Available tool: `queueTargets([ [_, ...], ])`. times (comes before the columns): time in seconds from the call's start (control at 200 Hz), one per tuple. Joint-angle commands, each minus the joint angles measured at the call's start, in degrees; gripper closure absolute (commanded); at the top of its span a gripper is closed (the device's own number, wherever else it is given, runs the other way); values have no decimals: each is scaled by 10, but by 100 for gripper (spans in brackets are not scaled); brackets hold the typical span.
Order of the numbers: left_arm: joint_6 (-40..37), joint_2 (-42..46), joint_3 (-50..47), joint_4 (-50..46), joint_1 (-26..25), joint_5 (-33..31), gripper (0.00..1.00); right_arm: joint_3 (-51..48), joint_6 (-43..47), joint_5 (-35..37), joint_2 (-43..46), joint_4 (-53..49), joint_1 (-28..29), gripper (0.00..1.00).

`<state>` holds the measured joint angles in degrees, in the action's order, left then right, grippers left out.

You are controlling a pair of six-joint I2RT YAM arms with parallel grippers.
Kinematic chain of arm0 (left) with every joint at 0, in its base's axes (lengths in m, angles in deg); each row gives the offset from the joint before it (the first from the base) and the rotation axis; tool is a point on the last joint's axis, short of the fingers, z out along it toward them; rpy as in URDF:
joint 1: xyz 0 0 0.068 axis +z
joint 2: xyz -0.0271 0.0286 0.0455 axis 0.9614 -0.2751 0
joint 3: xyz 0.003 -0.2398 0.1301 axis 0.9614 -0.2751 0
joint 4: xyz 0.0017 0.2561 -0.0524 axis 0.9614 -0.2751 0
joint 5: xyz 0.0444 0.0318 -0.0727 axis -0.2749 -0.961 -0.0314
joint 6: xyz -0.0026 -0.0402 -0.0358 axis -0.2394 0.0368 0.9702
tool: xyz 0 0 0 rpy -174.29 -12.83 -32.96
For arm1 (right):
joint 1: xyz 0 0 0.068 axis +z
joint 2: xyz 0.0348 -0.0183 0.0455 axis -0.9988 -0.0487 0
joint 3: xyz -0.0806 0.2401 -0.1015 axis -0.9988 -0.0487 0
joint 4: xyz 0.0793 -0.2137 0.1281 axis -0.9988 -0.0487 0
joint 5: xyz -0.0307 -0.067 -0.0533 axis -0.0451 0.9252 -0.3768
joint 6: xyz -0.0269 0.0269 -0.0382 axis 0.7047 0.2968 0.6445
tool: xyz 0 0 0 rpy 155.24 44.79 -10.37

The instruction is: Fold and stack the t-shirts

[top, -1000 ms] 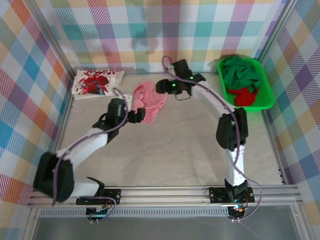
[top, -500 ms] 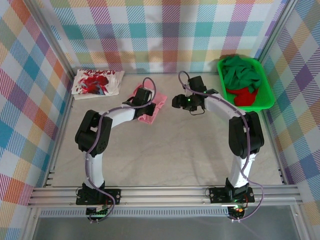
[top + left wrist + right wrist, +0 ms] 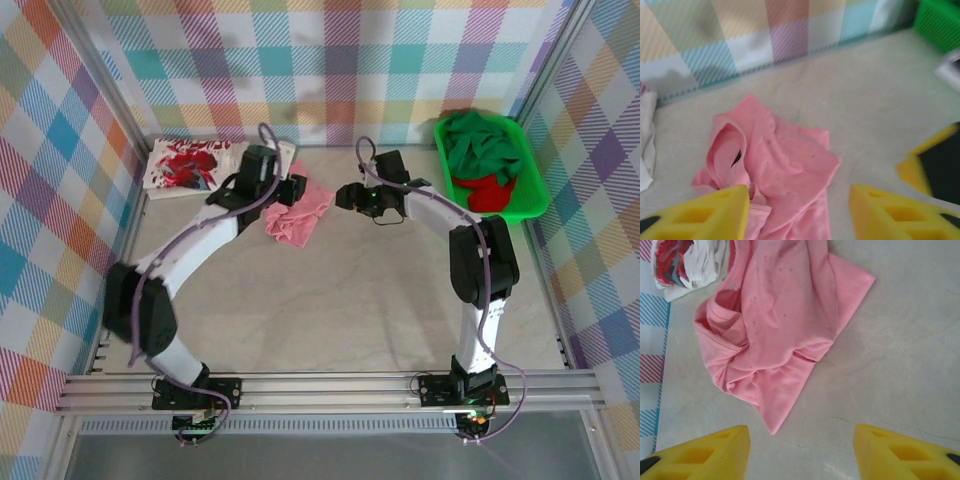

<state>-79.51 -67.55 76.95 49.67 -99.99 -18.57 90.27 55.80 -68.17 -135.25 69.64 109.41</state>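
A crumpled salmon-pink t-shirt [image 3: 300, 210] lies on the table near the back wall. My left gripper [image 3: 292, 189] hovers at its back-left edge, open; in the left wrist view its left finger [image 3: 705, 215] sits over the pink cloth [image 3: 775, 160], with the gripper [image 3: 799, 215] straddling the shirt's edge. My right gripper [image 3: 346, 195] stands open just right of the shirt, bare table between its fingers [image 3: 802, 450] and the pink shirt [image 3: 775, 325] ahead. A white t-shirt with red print [image 3: 190, 165] lies at the back left. Dark green [image 3: 480, 140] and red [image 3: 490, 192] t-shirts sit in the tray.
The bright green plastic tray [image 3: 535, 200] stands at the back right against the checked wall. The white shirt's edge [image 3: 685, 260] is close to the pink one. Bare table stretches across the middle and front.
My left arm has swung round and now reaches the pink shirt from the back left; the shirt has shifted slightly and looks more bunched. The right gripper has come lower and toward the front.
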Motion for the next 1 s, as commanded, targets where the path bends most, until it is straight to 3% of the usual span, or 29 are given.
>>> queueTargets([
  [0.0, 1, -109, 31, -114, 14, -74, 40, -10, -6, -10, 18, 24, 4, 43],
  [0.16, 19, -213, 104, -110, 48, -85, 41, -31, 19, 19, 49, -5, 2, 43],
  [0.33, 32, -275, 192, -155, 61, -114, 100, -45, 28, 27, 68, -22, 0, 43],
  [0.485, 65, -149, 104, -109, 62, -103, 100, -58, 27, 29, 75, -24, -1, 43],
  [0.605, 88, -49, 38, -73, 68, -90, 100, -55, 3, -40, 47, 9, 4, 43],
  [0.745, 107, -14, 50, -118, 79, -59, 100, -26, -31, -107, -8, 42, 41, 44],
  [0.995, 139, 49, 31, -92, 79, 29, 100, -15, -111, -179, -66, 156, 83, 42],
])
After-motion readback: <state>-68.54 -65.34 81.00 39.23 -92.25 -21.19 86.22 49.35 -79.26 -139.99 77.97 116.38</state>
